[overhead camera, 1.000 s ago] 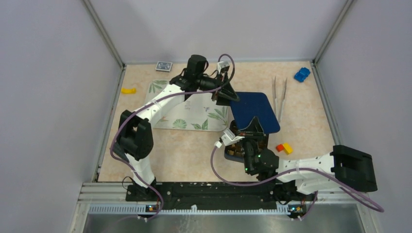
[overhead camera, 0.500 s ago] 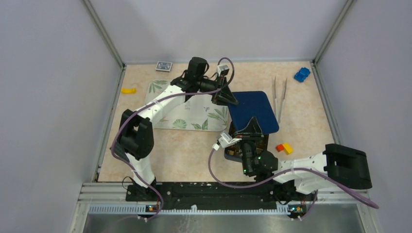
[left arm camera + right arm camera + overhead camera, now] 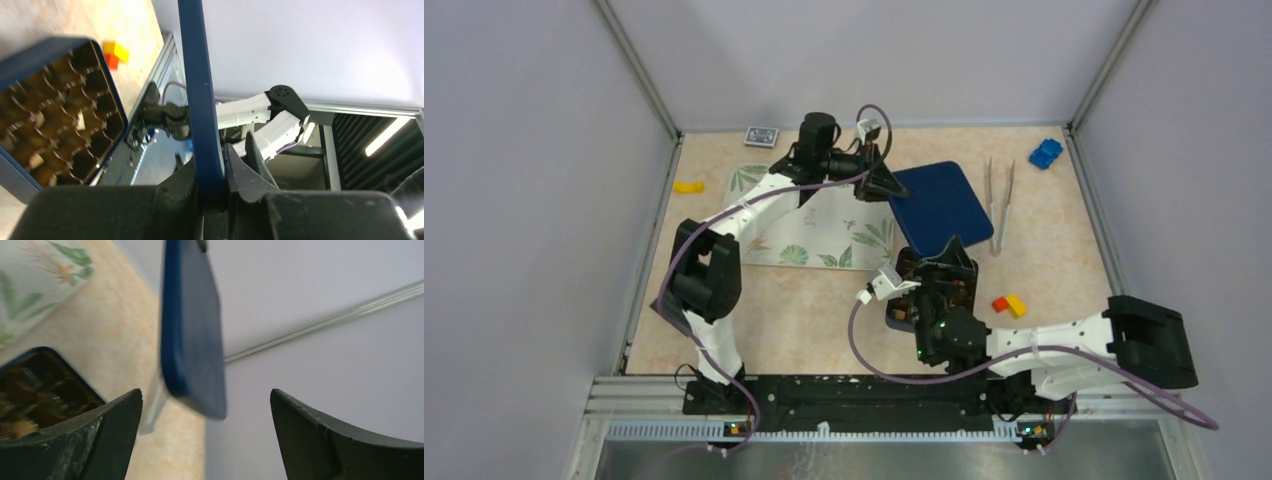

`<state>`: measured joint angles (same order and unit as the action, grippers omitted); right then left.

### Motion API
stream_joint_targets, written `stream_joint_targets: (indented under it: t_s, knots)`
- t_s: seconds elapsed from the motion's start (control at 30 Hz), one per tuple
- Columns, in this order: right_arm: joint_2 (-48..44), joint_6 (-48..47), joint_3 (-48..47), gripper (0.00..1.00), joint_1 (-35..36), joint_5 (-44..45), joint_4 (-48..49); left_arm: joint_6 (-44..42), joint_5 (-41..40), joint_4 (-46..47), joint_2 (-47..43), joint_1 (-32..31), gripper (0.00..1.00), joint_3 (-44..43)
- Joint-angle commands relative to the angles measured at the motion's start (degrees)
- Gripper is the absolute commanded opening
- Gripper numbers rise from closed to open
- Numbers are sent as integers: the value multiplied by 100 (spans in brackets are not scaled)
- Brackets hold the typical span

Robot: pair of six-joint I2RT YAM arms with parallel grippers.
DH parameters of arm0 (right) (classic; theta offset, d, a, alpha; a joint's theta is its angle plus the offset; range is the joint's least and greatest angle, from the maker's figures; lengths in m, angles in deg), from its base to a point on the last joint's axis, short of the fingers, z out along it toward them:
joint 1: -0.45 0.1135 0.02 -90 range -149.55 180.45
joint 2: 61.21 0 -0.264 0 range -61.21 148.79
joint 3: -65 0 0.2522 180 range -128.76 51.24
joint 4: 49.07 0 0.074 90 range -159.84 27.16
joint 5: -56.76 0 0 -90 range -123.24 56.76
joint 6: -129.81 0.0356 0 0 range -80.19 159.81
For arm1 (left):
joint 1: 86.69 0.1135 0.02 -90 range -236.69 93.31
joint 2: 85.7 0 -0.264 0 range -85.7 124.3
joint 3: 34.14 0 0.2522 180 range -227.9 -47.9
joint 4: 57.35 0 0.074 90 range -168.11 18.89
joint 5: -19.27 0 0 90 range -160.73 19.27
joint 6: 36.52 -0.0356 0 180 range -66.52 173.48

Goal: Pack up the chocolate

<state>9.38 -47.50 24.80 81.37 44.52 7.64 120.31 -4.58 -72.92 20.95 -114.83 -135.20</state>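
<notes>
Blue lid (image 3: 939, 205) pinched edge-on in the left gripper (image 3: 879, 184), held aloft beyond the box (image 3: 116, 102).
Right gripper (image 3: 946, 262), wide and empty, is nearer: chocolate (image 3: 36, 119) sits in the box cells just below it.

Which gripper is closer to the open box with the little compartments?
Right. The right gripper hangs open just above the box; the left gripper is farther back, clamped on the blue lid's edge.
</notes>
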Motion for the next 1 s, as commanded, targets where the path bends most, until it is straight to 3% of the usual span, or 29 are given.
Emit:
stream_joint_targets:
  t_s: [0.0, 0.03, 0.07, 0.23, 0.3, 0.4, 0.57, 0.7, 0.83, 0.97]
  knots:
    - [-794, 4255, -1051, 95, 412, 194, -6010, 75, 30, 881, 210, 370, 0, -551]
    - [-908, 5796, -1555, 95, 430, -52, -7846, 46, 57, 883, 251, 423, 0, -631]
    - [-937, 6884, -2134, 95, 435, -292, -9069, -9, 70, 837, 292, 492, 0, -738]
    - [-1124, 8810, -3273, 95, 443, -1289, -10790, -455, 133, 564, 256, 860, 0, -828]
    - [-1385, 8976, -3546, 95, 180, -2008, -10718, -871, 308, 234, 212, 977, 0, -852]
    - [-1828, 9374, -3886, 94, -1045, -3674, -10633, -1605, 592, -384, 65, 1082, 0, -774]
    - [-1962, 10226, -4230, 96, -4085, -6981, -10626, -2958, 888, -1425, -247, 1118, 0, -603]
    - [-1758, 10856, -3942, 96, -6337, -9966, -10310, -3120, 1141, -1287, -606, 1113, 0, -101]
    - [-1575, 11536, -3274, 96, -7284, -12114, -9281, -3183, 1285, -1186, -797, 1105, 0, 150]
    - [-1387, 12055, -2720, 96, -7339, -12848, -8187, -3503, 1376, -1442, -914, 1062, 0, 214]
